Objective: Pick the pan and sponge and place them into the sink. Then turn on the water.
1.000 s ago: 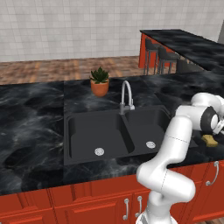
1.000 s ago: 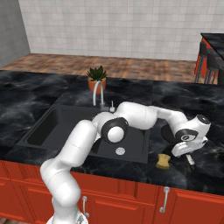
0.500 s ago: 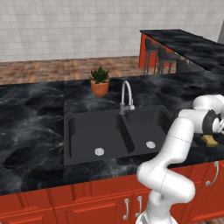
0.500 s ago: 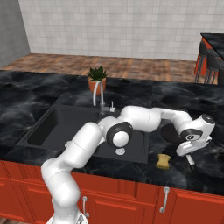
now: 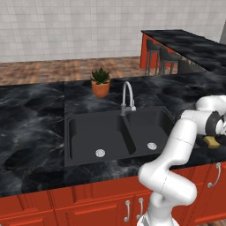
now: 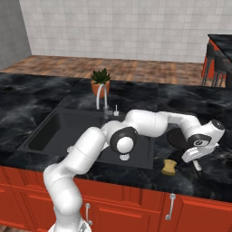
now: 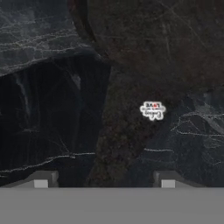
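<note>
a: where's the gripper (image 7: 104, 183)?

b: low over the black counter (image 6: 36, 90) to the right of the sink (image 6: 54, 131). in the hand view its two fingertips (image 7: 41, 179) stand wide apart with nothing between them, above the pan's handle.

a: and the pan (image 6: 177, 138)?

b: on the counter right of the sink, just behind the wrist. the sponge (image 6: 170, 167) lies near it, toward the counter's front edge.

a: the faucet (image 5: 128, 97)?

b: behind the divider, beside the plant pot (image 5: 100, 87). i see no water.
</note>
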{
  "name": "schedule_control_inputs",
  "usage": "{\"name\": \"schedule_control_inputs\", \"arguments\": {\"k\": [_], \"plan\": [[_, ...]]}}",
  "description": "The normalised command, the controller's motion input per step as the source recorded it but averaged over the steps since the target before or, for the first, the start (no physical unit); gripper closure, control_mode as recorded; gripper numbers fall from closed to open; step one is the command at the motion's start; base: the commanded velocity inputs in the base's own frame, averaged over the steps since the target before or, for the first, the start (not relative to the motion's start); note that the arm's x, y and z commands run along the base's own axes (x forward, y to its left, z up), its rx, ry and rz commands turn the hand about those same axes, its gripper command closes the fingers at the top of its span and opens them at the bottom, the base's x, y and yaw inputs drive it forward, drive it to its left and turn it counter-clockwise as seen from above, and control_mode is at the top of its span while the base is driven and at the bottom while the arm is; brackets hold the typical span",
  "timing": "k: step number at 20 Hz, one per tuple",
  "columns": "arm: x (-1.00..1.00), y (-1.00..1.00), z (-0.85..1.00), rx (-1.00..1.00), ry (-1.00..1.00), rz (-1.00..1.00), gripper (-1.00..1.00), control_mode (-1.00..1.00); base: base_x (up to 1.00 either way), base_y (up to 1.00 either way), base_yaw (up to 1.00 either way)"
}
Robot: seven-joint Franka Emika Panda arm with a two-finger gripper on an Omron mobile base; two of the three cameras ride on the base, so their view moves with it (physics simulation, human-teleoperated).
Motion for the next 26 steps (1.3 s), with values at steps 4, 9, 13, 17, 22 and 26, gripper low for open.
{"name": "schedule_control_inputs", "arguments": {"k": [4,9,13,17,22,26], "plan": [[-0.43,0.26,-0.62,-0.06,-0.07,0.0,1.0,-1.0,0.0,0.0,0.0],[-0.17,0.02,-0.44,-0.02,-0.07,-0.01,1.0,-1.0,0.0,0.0,0.0],[-0.05,-0.08,-0.07,0.03,-0.03,-0.03,1.0,-1.0,0.0,0.0,0.0],[-0.01,-0.09,0.23,0.08,0.0,-0.04,1.0,-1.0,0.0,0.0,0.0],[0.01,-0.05,0.48,0.07,0.0,-0.01,1.0,-1.0,0.0,0.0,0.0],[-0.01,0.0,0.61,0.02,0.0,0.01,1.0,-1.0,0.0,0.0,0.0]]}}
